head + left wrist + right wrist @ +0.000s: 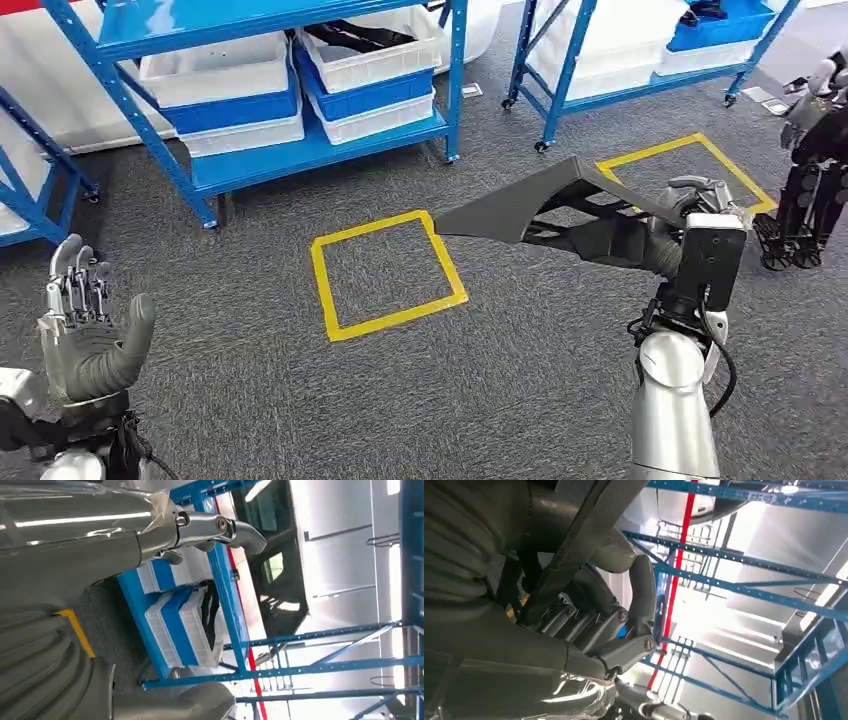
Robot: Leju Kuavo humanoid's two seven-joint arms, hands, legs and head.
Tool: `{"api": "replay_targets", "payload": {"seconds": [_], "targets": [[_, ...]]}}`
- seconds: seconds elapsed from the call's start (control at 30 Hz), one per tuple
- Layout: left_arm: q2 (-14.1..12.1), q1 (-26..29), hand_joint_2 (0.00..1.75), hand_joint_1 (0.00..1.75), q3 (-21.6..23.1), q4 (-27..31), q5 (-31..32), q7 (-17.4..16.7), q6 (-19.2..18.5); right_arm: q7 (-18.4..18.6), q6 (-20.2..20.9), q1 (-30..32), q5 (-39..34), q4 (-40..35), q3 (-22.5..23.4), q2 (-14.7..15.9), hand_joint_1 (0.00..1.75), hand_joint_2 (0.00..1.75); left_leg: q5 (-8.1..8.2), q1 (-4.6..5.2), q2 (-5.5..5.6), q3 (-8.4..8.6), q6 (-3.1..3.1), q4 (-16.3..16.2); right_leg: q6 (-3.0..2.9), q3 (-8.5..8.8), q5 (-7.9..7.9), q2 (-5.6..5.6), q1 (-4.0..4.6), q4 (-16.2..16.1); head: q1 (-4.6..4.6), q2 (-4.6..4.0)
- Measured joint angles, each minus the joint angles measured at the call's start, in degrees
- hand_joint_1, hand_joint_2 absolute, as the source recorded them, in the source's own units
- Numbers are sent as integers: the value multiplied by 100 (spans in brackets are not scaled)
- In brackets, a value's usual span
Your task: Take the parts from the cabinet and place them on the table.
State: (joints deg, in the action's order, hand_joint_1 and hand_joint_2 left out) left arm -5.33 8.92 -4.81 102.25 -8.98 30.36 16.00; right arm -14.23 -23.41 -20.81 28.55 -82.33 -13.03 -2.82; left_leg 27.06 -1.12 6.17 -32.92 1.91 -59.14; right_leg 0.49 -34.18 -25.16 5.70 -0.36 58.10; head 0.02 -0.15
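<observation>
Right hand (668, 232) grips dark part (540, 205) above carpet (300, 400).

A yellow tape square (388, 275) lies on the grey carpet (520, 380). Beyond it stands a blue shelving rack (300, 150) holding stacked white and blue bins (235, 95), one with dark items inside. To the right of that rack is a second blue rack (640, 85) on castors, also carrying bins. Near it on the carpet is another yellow tape square (700, 165).
</observation>
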Motion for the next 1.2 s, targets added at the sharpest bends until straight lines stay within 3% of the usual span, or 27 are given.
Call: {"api": "replay_targets", "payload": {"seconds": [0.1, 0.13, 0.17, 0.2, 0.23, 0.3, 0.33, 0.37, 0.4, 0.47, 0.5, 0.57, 0.63, 0.67, 0.7, 0.73, 0.8, 0.83, 0.87, 0.93, 0.97, 1.0, 1.03, 1.1, 1.13, 1.17, 1.2], "targets": [[13, 77, 175, 0, -17, 2, 24, 4, -9, 17, -2, -44, 87, 63, 65, -33, 175, 175, -9, 84, -172, 7, -6, 83, 124, -98, 80, 204, -116, -27, -66, 0], [17, 83, 175, 0, -17, 2, 26, 4, -11, 17, -4, -47, 92, 70, 92, -31, 175, 175, -65, 52, -271, 43, 23, 180, 171, -157, 106, 269, -37, -55, -48, 0], [41, 85, 175, 0, -20, 2, 35, 7, -15, 19, -20, -42, 133, 76, 120, -30, 175, 175, -120, 32, -370, 67, 8, 248, 154, -204, 50, -36, -66, 62, -65, 0], [52, 108, 175, 0, -22, 2, 39, 13, -26, 24, -57, -78, 199, 81, 140, -35, 175, 175, -128, 21, -427, 70, 39, 269, 137, -312, -84, -297, -12, 271, -33, 0], [57, 120, 175, 0, -22, -2, 48, 20, -33, 28, -92, -106, 318, 92, 148, -35, 175, 175, -133, 25, -520, 60, 46, 269, 122, -508, -277, -433, -30, 672, 6, 0], [92, 132, 175, 0, -20, -11, 61, 20, -46, 103, -239, -109, 597, 101, 188, -28, 175, 175, -133, 37, -693, 38, 46, 265, 130, -882, -579, -500, -45, 1501, 17, 0], [102, 122, 175, 0, -17, -20, 70, 5, -59, 187, -392, -114, 890, 100, 227, -5, 175, 175, -134, 37, -781, 32, 45, 260, 175, -956, -603, -509, -61, 1681, 17, 0], [118, 119, 175, 0, -17, -26, 77, -4, -79, 256, -567, -128, 1201, 96, 271, 29, 175, 175, -133, 36, -859, 33, 44, 259, 227, -871, -539, -523, -86, 1553, 15, 0], [131, 110, 175, 0, -15, -31, 83, -21, -100, 327, -747, -150, 1510, 51, 340, 65, 175, 175, -129, 34, -935, 36, 38, 256, 297, -639, -382, -564, -105, 1159, 20, 0], [153, 83, 175, 0, 0, -37, 83, -57, -118, 462, -973, -235, 1948, -108, 475, 136, 175, 175, -105, 23, -1057, 49, -1, 230, 402, -15, -11, -835, -137, 20, 20, 0], [153, 61, 175, 0, 4, -37, 83, -66, -127, 518, -1019, -271, 2114, -193, 529, 171, 175, 175, -96, 52, -1109, 43, -37, 225, 330, 19, -58, -949, -94, -62, 11, 0], [160, 16, 175, 0, 9, -42, 79, -83, -142, 579, -1032, -339, 2249, -317, 612, 217, 175, 175, -75, 77, -1205, 40, -94, 191, 233, 14, 12, -803, -56, -98, 6, 0], [168, -8, 175, 0, 37, -61, 76, -87, -142, 625, -1032, -346, 2275, -396, 686, 273, 175, 175, -61, 62, -1329, 66, -121, 201, 184, -13, 30, -673, -62, -94, 0, 0], [168, -30, 175, 0, 41, -66, 77, -89, -140, 634, -1032, -344, 2291, -446, 712, 275, 175, 175, 17, 12, -1208, 44, -182, 148, 130, 0, 59, -606, -133, -109, -3, 0], [173, -36, 175, 0, 48, -68, 74, -88, -136, 634, -1036, -359, 2299, -487, 728, 275, 175, 175, 187, 2, -913, -19, -194, -38, 113, -10, 65, -548, -129, -108, -2, 0], [173, -35, 175, 0, 55, -70, 74, -90, -138, 634, -1036, -373, 2308, -498, 732, 275, 175, 175, 440, 3, -738, -182, -193, -437, 63, -12, 74, -510, -122, -108, -7, 0], [175, -34, 175, 0, 57, -98, 55, -92, -138, 634, -1110, -371, 2412, -503, 745, 275, 175, 175, 849, 1, -621, -622, -197, -1388, 36, -33, 90, -380, -95, -106, -9, 0], [177, -36, 175, 0, 57, -112, 48, -96, -144, 634, -1143, -374, 2452, -503, 752, 280, 175, 175, 897, 1, -619, -759, -189, -1650, 22, -46, 100, -307, -84, -104, -7, 0], [186, -52, 175, 0, 61, -127, 48, -103, -153, 642, -1187, -382, 2487, -522, 765, 291, 175, 175, 818, 2, -616, -765, -172, -1639, 6, -51, 113, -233, -77, -101, -13, 0], [212, -159, 175, 0, 66, -151, 81, -155, -164, 702, -1193, -425, 2590, -608, 793, 310, 175, 175, 354, 1, -574, -426, -118, -929, 12, -51, 116, -98, -76, -84, -9, 0], [232, -220, 175, 0, 66, -155, 129, -205, -175, 747, -1193, -482, 2688, -664, 815, 323, 175, 175, 83, -2, -436, -153, -86, -382, 14, -51, 117, -34, -76, -65, -15, 0], [245, -274, 175, 0, 66, -155, 179, -247, -179, 780, -1207, -528, 2783, -711, 826, 330, 175, 175, 35, -22, -101, 27, -47, -18, 22, -66, 121, 12, -106, -54, -7, 0], [271, -288, 175, 0, 70, -157, 225, -295, -192, 802, -1250, -574, 2883, -756, 830, 339, 175, 175, 58, -20, -80, 72, -63, 77, 52, -120, 134, 76, -36, -27, 4, 0], [306, -337, 175, 0, 68, -160, 295, -345, -199, 855, -1320, -567, 3036, -837, 846, 376, 175, 175, 53, 46, -217, 48, -58, 56, 136, -179, 189, 205, -102, -57, -4, 0], [323, -383, 175, 0, 68, -160, 302, -361, -212, 870, -1353, -544, 3082, -866, 870, 383, 175, 175, 36, 67, -286, 51, -34, 64, 184, -190, 222, 279, -120, -87, -13, 0], [347, -442, 175, 0, 68, -160, 315, -367, -218, 874, -1388, -536, 3125, -898, 911, 404, 175, 175, -30, 28, -383, 69, 20, 155, 228, -257, 231, 317, -57, -83, 0, 0], [375, -514, 175, 0, 68, -164, 319, -389, -229, 881, -1437, -515, 3169, -913, 931, 419, 175, 175, -66, 24, -457, 85, 41, 188, 213, -312, 162, -26, -92, 32, -7, 0]]}}
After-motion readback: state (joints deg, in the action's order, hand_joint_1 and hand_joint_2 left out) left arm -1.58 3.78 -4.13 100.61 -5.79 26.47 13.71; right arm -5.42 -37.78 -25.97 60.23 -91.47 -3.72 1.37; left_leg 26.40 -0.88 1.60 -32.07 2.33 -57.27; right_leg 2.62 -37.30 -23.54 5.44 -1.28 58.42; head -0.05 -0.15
